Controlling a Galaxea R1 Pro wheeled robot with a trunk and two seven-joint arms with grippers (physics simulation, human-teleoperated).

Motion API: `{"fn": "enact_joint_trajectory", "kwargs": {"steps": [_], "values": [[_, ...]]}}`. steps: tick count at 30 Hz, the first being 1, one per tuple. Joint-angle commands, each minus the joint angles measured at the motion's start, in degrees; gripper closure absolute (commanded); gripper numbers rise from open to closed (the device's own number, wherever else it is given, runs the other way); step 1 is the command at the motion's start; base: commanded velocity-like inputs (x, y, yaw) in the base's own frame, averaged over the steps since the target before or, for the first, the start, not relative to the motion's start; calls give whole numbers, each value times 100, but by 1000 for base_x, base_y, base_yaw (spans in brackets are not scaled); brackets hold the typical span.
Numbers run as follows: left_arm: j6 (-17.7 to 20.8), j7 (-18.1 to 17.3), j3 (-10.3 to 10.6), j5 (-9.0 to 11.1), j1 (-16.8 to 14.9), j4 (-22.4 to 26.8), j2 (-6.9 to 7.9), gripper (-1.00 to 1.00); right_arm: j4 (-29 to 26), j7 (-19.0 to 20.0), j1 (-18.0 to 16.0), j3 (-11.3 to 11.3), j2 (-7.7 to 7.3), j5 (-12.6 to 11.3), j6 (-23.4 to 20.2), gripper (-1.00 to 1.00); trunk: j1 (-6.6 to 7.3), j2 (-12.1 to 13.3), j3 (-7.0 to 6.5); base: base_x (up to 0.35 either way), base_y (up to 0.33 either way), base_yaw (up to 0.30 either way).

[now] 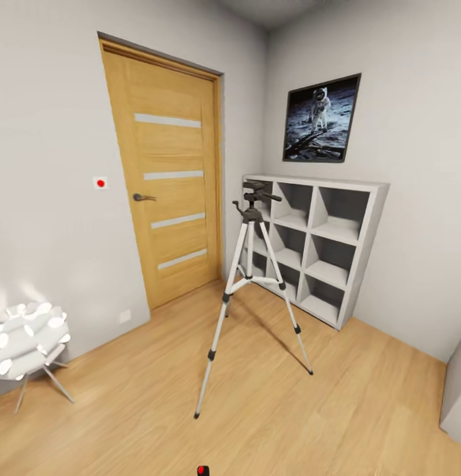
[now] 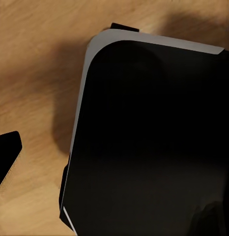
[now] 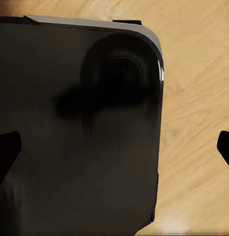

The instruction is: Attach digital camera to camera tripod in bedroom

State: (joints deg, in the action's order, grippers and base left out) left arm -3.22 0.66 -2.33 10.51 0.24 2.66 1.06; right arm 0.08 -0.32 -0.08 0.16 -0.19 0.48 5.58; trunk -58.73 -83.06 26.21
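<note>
A: What holds things here, and where is the tripod?

B: White cube shelves (image 1: 319, 248) stand against the wall; their compartments look bare. The camera tripod (image 1: 251, 291) stands on the wood floor (image 1: 270, 410) just in front of them, right of the wooden door (image 1: 168, 178).

A: And the hands?

B: The right hand (image 3: 114, 145) is spread wide over the robot's dark base (image 3: 80, 132), holding nothing. Of the left hand, one fingertip (image 2: 6, 155) shows; I cannot tell its opening.
</note>
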Motion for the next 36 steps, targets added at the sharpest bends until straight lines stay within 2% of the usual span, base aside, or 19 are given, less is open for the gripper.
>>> {"fn": "enact_joint_trajectory", "kwargs": {"steps": [1,27,36], "values": [[-8,5,-18,22,2,6,-1,-100,1,-3,-1,1,0,5,17,-100,0,-2,4,0,0,-289],[-5,5,-19,22,2,6,0,-100,1,-3,-1,1,12,5,22,-100,0,-2,4,0,0,-287],[-5,6,-19,22,2,6,0,-100,1,-3,-1,6,7,9,22,-100,0,-2,4,0,0,-86]]}}
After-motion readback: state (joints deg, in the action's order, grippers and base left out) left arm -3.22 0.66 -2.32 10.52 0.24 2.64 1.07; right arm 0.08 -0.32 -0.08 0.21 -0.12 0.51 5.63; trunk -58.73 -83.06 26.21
